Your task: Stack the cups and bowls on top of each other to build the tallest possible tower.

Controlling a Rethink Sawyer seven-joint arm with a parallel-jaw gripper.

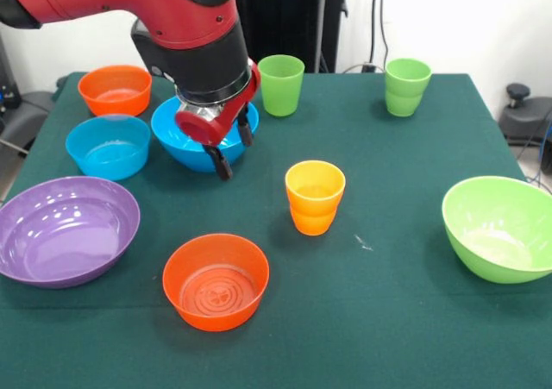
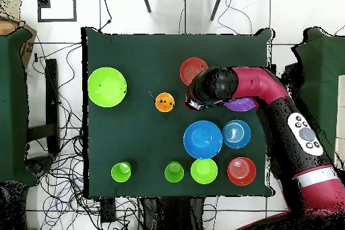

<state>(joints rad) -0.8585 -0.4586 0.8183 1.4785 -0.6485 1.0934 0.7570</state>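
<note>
My gripper (image 1: 234, 147) hangs open and empty just in front of the blue bowl (image 1: 194, 143), above the cloth. In the overhead view the gripper (image 2: 191, 102) sits between the blue bowl (image 2: 202, 139) and an orange bowl (image 2: 193, 71). An orange cup (image 1: 315, 197) stands mid-table and looks like two nested cups. Green cups stand at the back (image 1: 281, 84) and back right (image 1: 407, 87). A light blue bowl (image 1: 108, 146), a second orange bowl (image 1: 115, 89), a purple bowl (image 1: 67, 229), the front orange bowl (image 1: 216, 281) and a lime green bowl (image 1: 500, 227) stand apart. No tower stands.
A small lime green bowl (image 2: 203, 170) shows only in the overhead view; the arm hides it in the front view. The arm (image 2: 256, 92) crosses above the purple bowl (image 2: 241, 105). The green table (image 1: 397, 320) has edges all round.
</note>
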